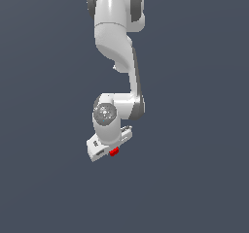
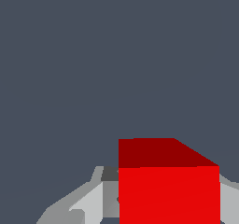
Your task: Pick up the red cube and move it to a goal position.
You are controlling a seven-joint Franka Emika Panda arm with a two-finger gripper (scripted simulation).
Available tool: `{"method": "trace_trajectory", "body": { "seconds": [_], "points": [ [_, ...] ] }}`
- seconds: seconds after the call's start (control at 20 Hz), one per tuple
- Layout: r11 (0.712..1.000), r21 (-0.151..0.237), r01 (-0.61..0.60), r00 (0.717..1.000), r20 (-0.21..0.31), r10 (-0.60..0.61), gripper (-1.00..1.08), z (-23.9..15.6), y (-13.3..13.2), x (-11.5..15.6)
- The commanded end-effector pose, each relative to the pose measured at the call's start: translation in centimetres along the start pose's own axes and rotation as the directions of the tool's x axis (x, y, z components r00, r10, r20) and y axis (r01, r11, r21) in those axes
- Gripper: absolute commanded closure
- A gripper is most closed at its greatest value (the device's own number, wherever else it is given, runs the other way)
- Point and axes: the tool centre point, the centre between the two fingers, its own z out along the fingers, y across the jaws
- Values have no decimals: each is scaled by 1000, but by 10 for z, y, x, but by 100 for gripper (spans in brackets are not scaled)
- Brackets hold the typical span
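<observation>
Since the red cube point(image 1: 114, 152) sits tucked under my gripper point(image 1: 113, 151) in the exterior view, and fills the space between my fingers point(image 2: 91, 204) in the wrist view, I log the grasp as most likely made: fingers drawn in against the cube's sides, one grey-white finger showing on each flank of it. Contact itself is not resolved in either view, so I note this as a judgement. Cube position: directly below the white hand, a little toward the exterior view's right of the hand's body, near the centre of the scene. Whether it is lifted off the surface I cannot tell; the ground is a uniform dark grey with no shadow cue. No goal marker is visible in either view. Done: approach, probable pick. Left: carry to the goal, location unknown from these views
</observation>
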Motion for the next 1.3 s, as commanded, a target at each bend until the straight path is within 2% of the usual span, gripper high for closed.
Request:
{"method": "trace_trajectory", "body": {
  "seconds": [0.0, 0.5, 1.25],
  "points": [
    [1000, -1, 0, 1000, -1, 0, 108, -9, -1, -2],
    [1000, -2, 0, 1000, -1, 0, 108, -74, -10, -22],
    [1000, -2, 1, 1000, -1, -1, 108, -238, -32, -70]
  ]
}}
